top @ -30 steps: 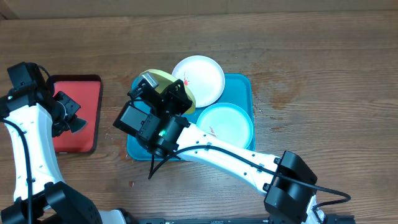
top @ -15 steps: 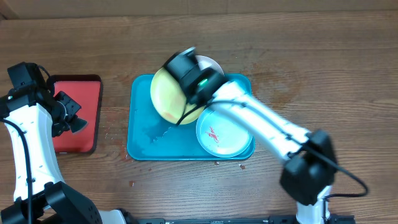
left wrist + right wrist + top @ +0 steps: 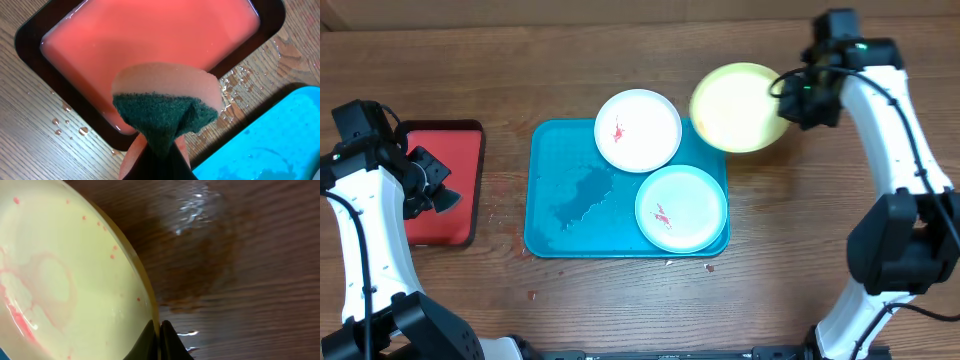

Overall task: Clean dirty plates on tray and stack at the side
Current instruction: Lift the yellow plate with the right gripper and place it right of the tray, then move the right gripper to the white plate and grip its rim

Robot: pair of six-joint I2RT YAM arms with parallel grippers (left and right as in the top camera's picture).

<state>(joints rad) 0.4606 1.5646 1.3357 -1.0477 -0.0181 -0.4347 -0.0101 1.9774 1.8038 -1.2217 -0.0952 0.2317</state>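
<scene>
**Item 1, yellow-green plate (image 3: 738,107) (image 3: 65,280).** Your right gripper (image 3: 788,98) (image 3: 159,335) holds it by the rim, with the jaws pinched narrow on the edge. In the right wrist view the plate spreads out left of the jaws. Its face shows pink streaks and small red specks. From overhead it lies across the tray's far right corner and out over the table (image 3: 840,300). It is held clear of the wood.

**Item 2, white plate (image 3: 638,130).** It has 1 red smear and sits well apart from the right jaws, beyond the held plate. It rests on the tray's far edge and overlaps the rim.

**Item 3, mint plate (image 3: 681,207).** It has 1 red smear and lies flat in the tray's near right corner, just beside the white plate.

**Item 4, tray (image 3: 560,200) (image 3: 280,140).** It is teal and has a wet patch (image 3: 582,192) on the bare left half of its floor.

**Item 5, left gripper (image 3: 430,185) (image 3: 160,165).** Its jaws are clamped on a sponge (image 3: 165,105), which has a dark green scouring face and a peach back and sticks out ahead of the jaws.

**Item 6, red tray (image 3: 445,185) (image 3: 150,35).** It has a dark rim and lies directly ahead of the left jaws, past the sponge. Water droplets (image 3: 240,80) dot the wood around it.

**Item 7, wet stain (image 3: 200,210).** It is on the table, ahead and to the right of the right jaws.
</scene>
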